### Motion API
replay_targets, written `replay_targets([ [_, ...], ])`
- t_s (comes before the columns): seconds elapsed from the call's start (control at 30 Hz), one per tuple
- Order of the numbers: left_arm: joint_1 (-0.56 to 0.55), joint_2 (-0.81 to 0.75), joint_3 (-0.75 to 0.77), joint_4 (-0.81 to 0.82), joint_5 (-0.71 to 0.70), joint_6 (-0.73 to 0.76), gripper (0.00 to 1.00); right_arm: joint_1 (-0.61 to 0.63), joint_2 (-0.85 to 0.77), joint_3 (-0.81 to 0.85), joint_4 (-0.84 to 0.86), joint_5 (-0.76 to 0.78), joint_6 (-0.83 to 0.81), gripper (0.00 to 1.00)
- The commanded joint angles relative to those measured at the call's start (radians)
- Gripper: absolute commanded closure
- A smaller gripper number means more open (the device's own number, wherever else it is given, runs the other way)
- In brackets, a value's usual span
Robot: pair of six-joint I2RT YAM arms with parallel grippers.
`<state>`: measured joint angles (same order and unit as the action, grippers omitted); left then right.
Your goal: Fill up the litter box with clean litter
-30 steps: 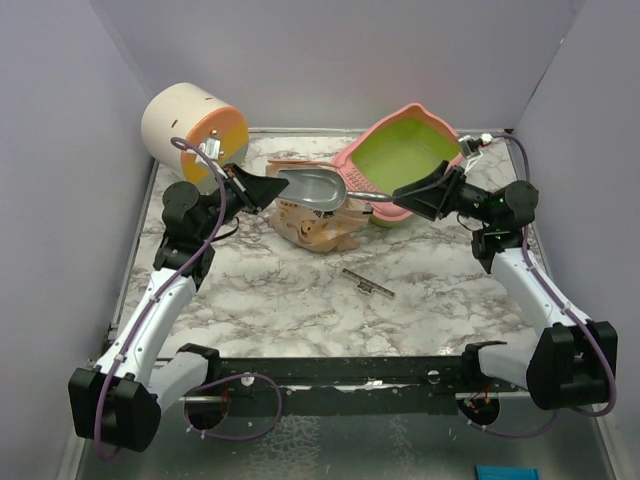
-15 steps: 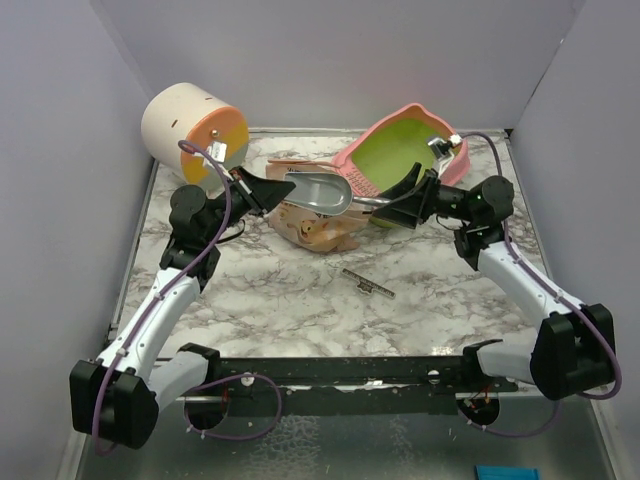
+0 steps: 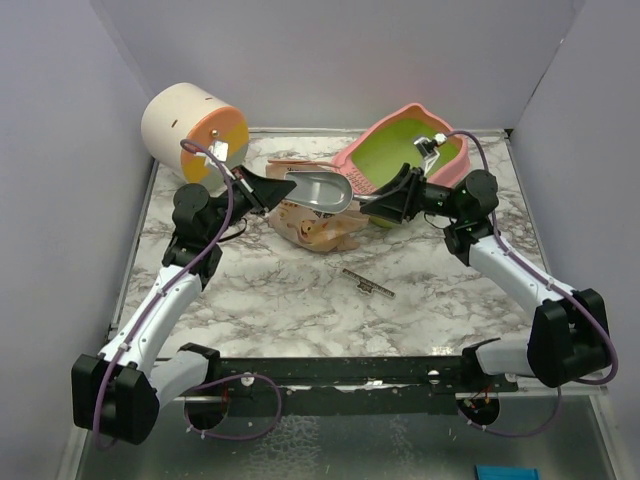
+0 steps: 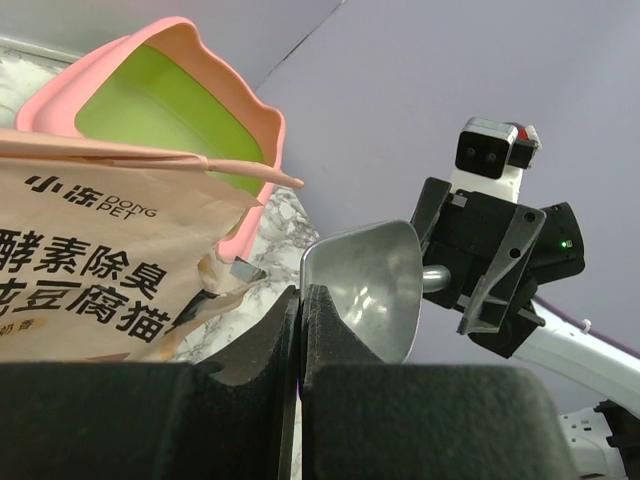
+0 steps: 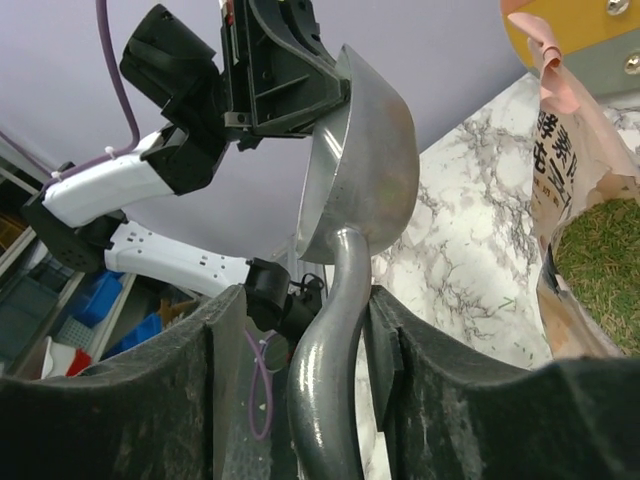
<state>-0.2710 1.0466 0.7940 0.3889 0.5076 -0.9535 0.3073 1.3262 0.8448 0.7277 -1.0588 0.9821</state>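
The grey metal scoop (image 3: 318, 190) hangs in the air over the peach-pink bag (image 3: 315, 228). My left gripper (image 3: 270, 188) is shut on the rim at the scoop's front, as the left wrist view (image 4: 300, 295) shows. My right gripper (image 3: 385, 205) is open, with its jaws on either side of the scoop's handle (image 5: 335, 330). The right finger touches the handle and a gap shows on the left. The pink litter box (image 3: 405, 150) with its lime-green inside stands tilted at the back right and looks empty. Greyish-green litter (image 5: 600, 260) shows inside the open bag.
A cream-and-orange cylinder (image 3: 190, 125) lies at the back left corner. A small dark strip (image 3: 368, 283) lies on the marble table in front of the bag. Purple walls close in the back and both sides.
My right gripper has moved left from beside the litter box to the scoop's handle. My left gripper has kept hold of the scoop in about the same place.
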Motion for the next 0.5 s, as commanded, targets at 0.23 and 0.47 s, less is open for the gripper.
replay_targets([
  [0.23, -0.036, -0.027, -0.031, 0.087, -0.082, -0.043, 1.00, 0.039, -0.017, 0.039, -0.137, 0.169, -0.090, 0.65],
  [0.47, -0.051, -0.042, -0.067, 0.092, -0.101, -0.050, 1.00, 0.046, -0.036, 0.029, -0.161, 0.245, -0.095, 0.58],
])
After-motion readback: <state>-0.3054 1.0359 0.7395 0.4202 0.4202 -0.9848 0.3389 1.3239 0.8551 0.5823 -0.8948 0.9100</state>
